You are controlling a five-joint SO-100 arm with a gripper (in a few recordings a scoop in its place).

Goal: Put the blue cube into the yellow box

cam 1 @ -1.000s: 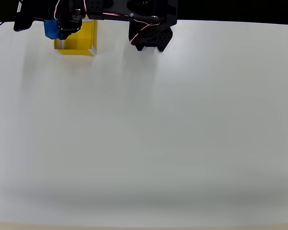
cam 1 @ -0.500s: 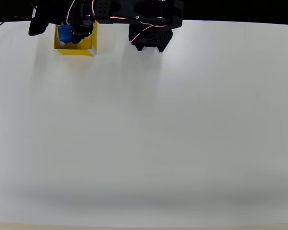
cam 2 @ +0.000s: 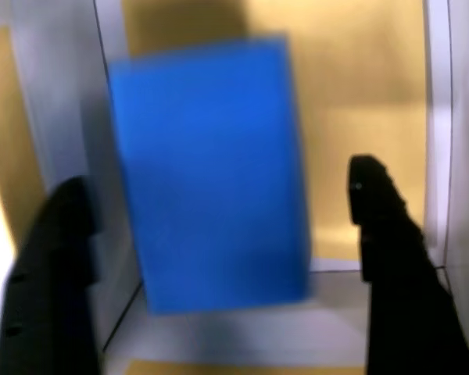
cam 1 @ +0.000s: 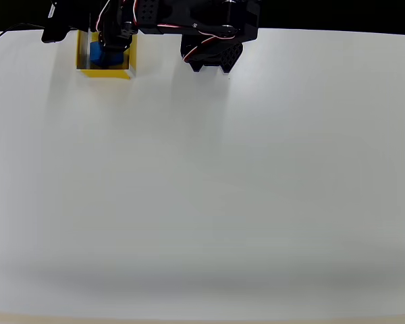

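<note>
The blue cube [cam 1: 98,54] [cam 2: 211,172] lies inside the yellow box [cam 1: 127,62] at the table's far left in the overhead view. The wrist view looks down into the yellow box [cam 2: 359,94], with the cube blurred against its left wall. My gripper [cam 1: 111,42] [cam 2: 219,183] hangs over the box and stands open. Its two black fingers [cam 2: 383,234] sit either side of the cube with a gap between each finger and the cube. Part of the box is hidden under the arm in the overhead view.
The arm's black base [cam 1: 212,54] stands at the far edge, just right of the box. The white table [cam 1: 216,189] spreads out in front of both.
The gripper carried the cube rightward from beside the box's left edge to over the box. The fingers have opened and the cube now sits lower, inside the box.
</note>
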